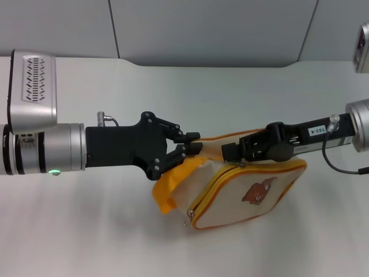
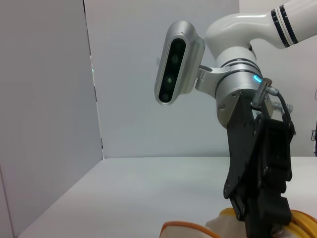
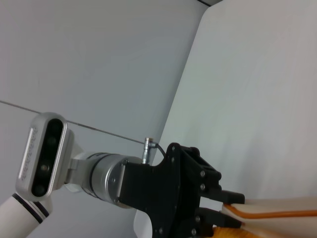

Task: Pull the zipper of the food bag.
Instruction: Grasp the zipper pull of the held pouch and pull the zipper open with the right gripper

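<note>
Head view: left tool clenches food bag; right tool perhaps too, labelled "103-4".

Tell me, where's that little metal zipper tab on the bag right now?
In the head view, the zipper pull hangs at the food bag's lower left corner, below the left pincer.

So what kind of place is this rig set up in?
Likely a lab or test bench, not a home: a plain white table, grey partition panels behind it, and only the food bag laid out between the left pincer and right pincer.
</note>
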Robot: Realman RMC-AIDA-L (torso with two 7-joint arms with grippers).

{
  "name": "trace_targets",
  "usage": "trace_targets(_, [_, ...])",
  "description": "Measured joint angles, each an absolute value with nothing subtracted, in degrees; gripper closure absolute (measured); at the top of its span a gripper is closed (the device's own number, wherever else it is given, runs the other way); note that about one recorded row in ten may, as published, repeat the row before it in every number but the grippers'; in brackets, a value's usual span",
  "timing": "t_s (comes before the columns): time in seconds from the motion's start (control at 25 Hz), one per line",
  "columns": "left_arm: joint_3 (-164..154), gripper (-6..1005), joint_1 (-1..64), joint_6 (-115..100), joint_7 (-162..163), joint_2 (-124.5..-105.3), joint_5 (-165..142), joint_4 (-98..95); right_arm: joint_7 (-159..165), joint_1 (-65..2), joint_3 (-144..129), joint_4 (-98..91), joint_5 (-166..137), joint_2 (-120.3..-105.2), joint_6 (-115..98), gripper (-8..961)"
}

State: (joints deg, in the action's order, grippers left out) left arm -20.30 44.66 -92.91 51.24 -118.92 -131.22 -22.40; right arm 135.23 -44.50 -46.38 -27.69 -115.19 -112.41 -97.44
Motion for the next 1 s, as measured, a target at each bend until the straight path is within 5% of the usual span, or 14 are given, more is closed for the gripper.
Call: trace_targets(1.0, [-20.1,888,44.9,-92.2,51.2,-118.83,-130.6,-22.4,130.3,-43.2,-48.1,-31.8,-115.0,-113.13,-97.4,936])
